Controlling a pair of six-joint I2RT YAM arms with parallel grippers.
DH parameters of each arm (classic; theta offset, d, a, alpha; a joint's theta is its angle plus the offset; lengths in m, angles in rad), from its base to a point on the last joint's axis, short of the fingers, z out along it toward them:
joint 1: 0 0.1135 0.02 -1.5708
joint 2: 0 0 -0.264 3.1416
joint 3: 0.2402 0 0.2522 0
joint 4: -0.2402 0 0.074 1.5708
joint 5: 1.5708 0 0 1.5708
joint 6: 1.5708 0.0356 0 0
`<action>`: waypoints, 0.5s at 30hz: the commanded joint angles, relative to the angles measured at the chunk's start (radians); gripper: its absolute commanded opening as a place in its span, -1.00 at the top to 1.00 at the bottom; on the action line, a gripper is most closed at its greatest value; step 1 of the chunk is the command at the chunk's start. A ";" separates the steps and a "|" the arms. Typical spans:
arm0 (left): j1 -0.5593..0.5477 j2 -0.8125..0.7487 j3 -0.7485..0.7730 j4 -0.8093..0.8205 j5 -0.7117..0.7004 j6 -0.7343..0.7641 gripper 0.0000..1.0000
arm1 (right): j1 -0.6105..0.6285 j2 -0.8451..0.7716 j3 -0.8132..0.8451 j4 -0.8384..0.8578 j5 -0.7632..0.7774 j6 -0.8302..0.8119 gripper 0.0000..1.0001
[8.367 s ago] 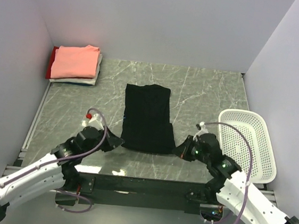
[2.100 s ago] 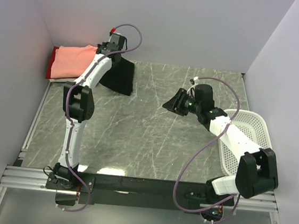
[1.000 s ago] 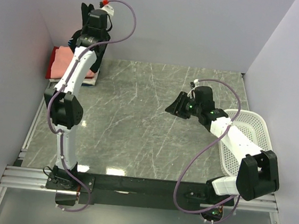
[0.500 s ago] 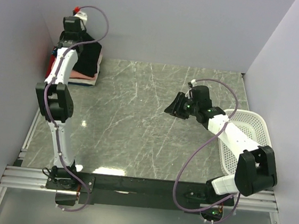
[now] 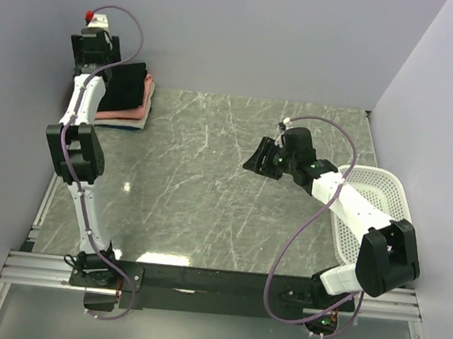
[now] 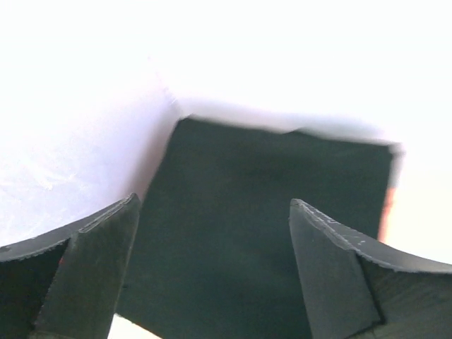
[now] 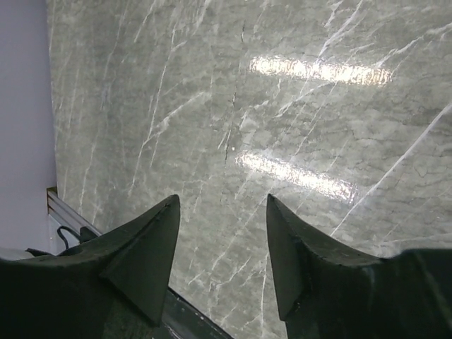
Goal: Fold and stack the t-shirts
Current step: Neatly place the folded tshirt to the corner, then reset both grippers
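where the black shirt (image 5: 126, 86) tops the pile (image 5: 132, 114), mesh basket (image 5: 394, 191) opposite

Left wrist view overexposed, blurred; glare streaks on table (image 7: 318, 70); top view evenly lit

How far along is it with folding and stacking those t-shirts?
Done: the black t-shirt lies folded on top of the salmon-pink t-shirt in the far-left corner. In hand: nothing; the left pincer hangs open above the black one, and the right pincer is open over the table. Left: I see no other shirt waiting, so probably only drawing the arms back.
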 commanded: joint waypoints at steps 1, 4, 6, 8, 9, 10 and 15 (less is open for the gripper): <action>-0.038 -0.134 -0.014 0.072 0.038 -0.094 -0.85 | 0.005 -0.048 -0.006 0.049 0.020 -0.010 -0.20; -0.063 -0.194 -0.077 0.070 0.052 -0.174 -0.99 | 0.005 -0.067 -0.018 0.059 0.020 -0.013 -0.28; -0.084 -0.239 -0.126 0.058 0.069 -0.258 -0.99 | 0.006 -0.087 -0.024 0.068 0.021 -0.018 -0.34; -0.104 -0.288 -0.178 0.034 0.090 -0.347 -0.99 | 0.006 -0.102 -0.029 0.060 0.024 -0.030 -0.39; -0.130 -0.305 -0.198 0.021 0.086 -0.384 -0.99 | 0.006 -0.116 -0.029 0.057 0.030 -0.033 -0.40; -0.144 -0.328 -0.227 0.017 0.105 -0.416 -0.99 | 0.003 -0.125 -0.029 0.054 0.036 -0.040 -0.42; -0.340 -0.521 -0.530 0.099 0.104 -0.526 -0.99 | 0.003 -0.203 -0.056 0.049 0.070 -0.046 -0.51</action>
